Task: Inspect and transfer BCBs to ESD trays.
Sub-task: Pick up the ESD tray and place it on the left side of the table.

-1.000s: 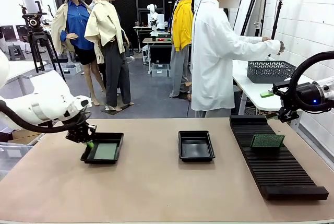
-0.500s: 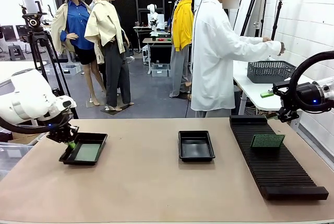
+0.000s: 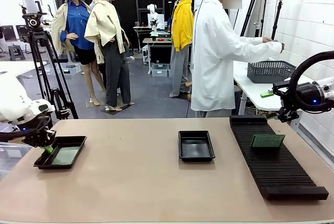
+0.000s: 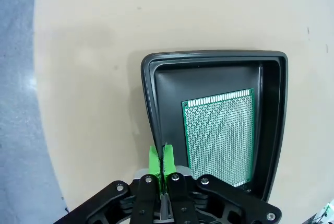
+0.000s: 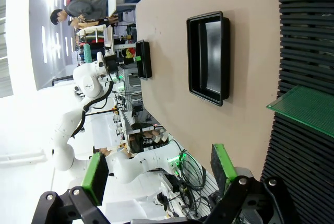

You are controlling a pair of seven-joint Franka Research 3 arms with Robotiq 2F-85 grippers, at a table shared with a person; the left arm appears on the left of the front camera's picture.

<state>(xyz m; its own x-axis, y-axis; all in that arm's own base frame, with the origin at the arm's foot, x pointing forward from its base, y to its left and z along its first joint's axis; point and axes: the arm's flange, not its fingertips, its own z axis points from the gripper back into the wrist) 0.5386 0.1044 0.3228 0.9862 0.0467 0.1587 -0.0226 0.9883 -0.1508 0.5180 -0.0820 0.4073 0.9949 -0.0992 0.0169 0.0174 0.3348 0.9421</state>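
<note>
My left gripper [image 3: 47, 145] is shut on the near-left rim of an ESD tray [image 3: 78, 144] at the table's far left edge. A green BCB [image 3: 65, 155] lies flat inside it. In the left wrist view the green pads [image 4: 154, 157] pinch the tray's wall [image 4: 147, 98], and the BCB [image 4: 219, 135] fills the right half of the tray. A second ESD tray [image 3: 196, 145] sits empty at mid-table. Another BCB [image 3: 267, 140] stands tilted in the black slotted rack [image 3: 276, 166]. My right gripper [image 5: 159, 172] hangs open above the rack's far end, holding nothing.
A person in a white coat [image 3: 214, 51] stands at the far side, turned right, hands over a side table with a grey mesh basket [image 3: 270, 70]. A tripod [image 3: 44, 62] stands beyond the table's left corner.
My left gripper has pulled the tray with its BCB leftward across the table, from left of centre to the far left edge. The right arm has stayed still.
</note>
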